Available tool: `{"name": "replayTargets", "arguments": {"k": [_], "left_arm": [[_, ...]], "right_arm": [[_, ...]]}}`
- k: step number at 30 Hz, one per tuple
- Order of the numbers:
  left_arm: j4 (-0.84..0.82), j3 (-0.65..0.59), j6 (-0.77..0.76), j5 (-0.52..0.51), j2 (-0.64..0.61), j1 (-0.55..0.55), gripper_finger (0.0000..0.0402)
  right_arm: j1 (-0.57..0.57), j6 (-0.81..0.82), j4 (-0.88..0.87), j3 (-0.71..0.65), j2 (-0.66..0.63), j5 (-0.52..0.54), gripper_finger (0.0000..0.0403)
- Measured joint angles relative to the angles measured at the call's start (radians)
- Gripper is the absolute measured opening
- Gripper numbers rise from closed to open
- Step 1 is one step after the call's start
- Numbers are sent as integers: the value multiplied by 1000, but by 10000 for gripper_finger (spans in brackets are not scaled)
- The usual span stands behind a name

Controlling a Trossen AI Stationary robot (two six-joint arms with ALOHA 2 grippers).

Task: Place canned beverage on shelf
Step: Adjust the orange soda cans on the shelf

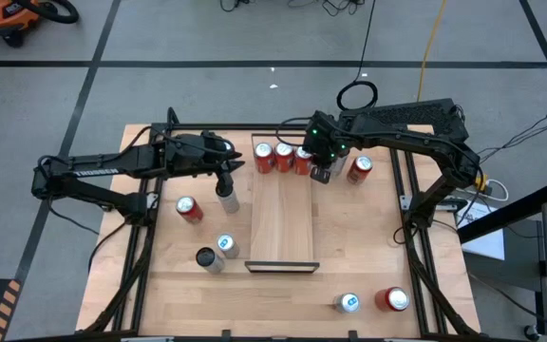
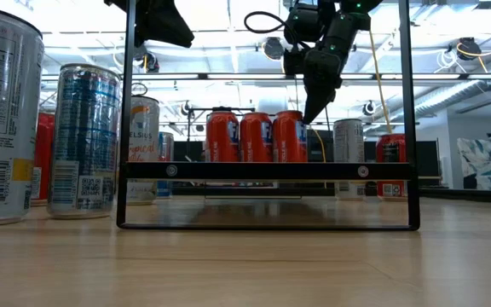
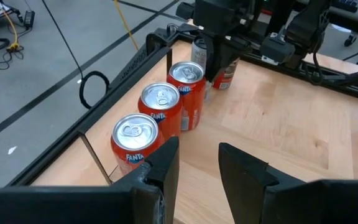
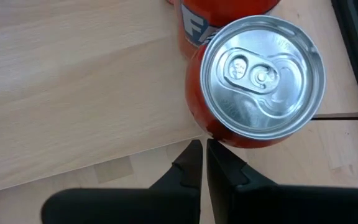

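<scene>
Counting from above, I see three orange Fanta cans in a row on the shelf, at its twelve o'clock end, each with a silver top. Right gripper hangs just beside the three o'clock can, fingers pressed together, holding nothing. Left gripper hovers at the shelf's nine o'clock, fingers slightly apart, empty

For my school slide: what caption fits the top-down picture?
Three orange cans lined up on the shelf between two robot arms.
</scene>
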Motion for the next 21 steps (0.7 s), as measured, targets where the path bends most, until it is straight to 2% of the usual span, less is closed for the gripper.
{"name": "replayTargets", "arguments": {"k": [8,21], "left_arm": [[-2,0,0,0,0,0,118],[-4,0,1,-1,0,0,118]], "right_arm": [[-2,-27,-63,0,0,80,0],[-17,-48,6,0,0,100,0]]}}
